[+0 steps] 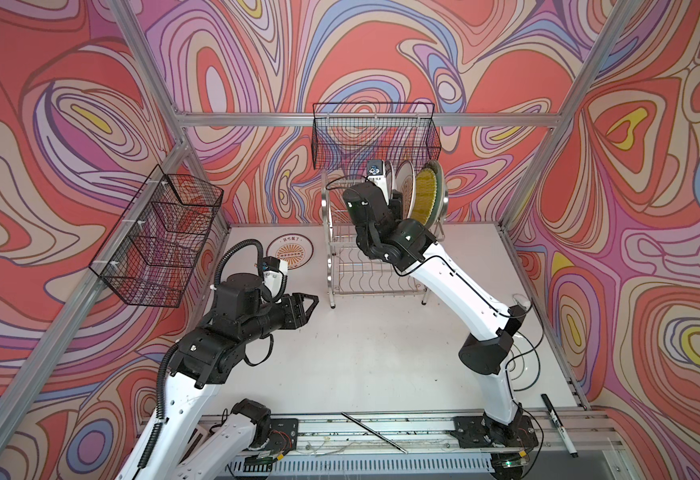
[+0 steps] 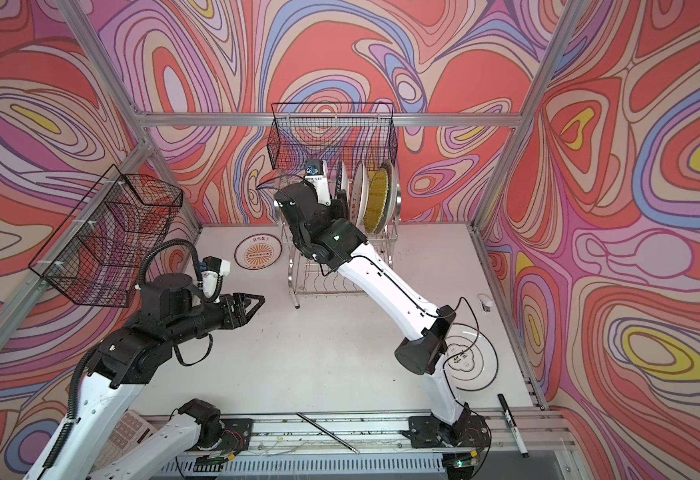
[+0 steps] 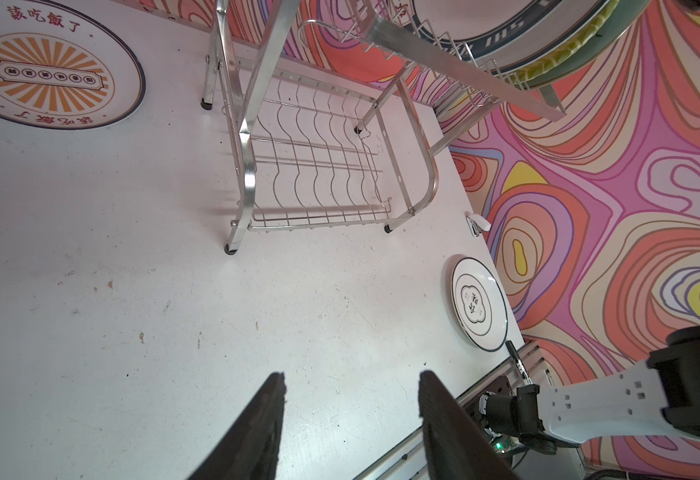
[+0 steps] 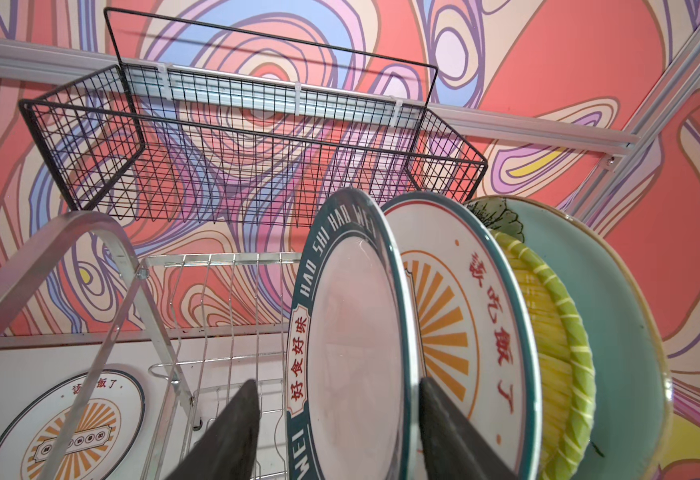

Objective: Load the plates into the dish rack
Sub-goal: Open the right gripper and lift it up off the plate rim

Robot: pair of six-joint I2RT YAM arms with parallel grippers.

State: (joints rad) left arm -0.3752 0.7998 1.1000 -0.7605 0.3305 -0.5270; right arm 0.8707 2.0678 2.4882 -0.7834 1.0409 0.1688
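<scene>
Four plates [image 4: 464, 324] stand in the shiny chrome wire dish rack [image 3: 249, 166] at the desk's [image 1: 381, 353] far edge. The right claw [image 4: 335, 382] straddles the white green-lettered plate [image 4: 356, 311], jaws parted, seemingly holding nothing, while the left claw [image 3: 350, 374] hangs half open and empty. Two lie flat, unloaded: an orange-sunburst plate [image 1: 293, 255] by the far edge and a black-ringed white plate [image 3: 481, 307] by the right edge.

Left arm [image 1: 182, 407] folded at the elbow, forearm roughly level, wrist pointing toward the middle. Left gripper [image 3: 350, 392] raised, jaws apart, nothing between the fingers [image 3: 269, 415]. Right arm [image 1: 452, 286] stretched up and away from its base, elbow part bent, wrist bent at the far end. Right gripper [image 4: 337, 409] raised, well above the left one, jaws apart. Arms well apart, not touching.
</scene>
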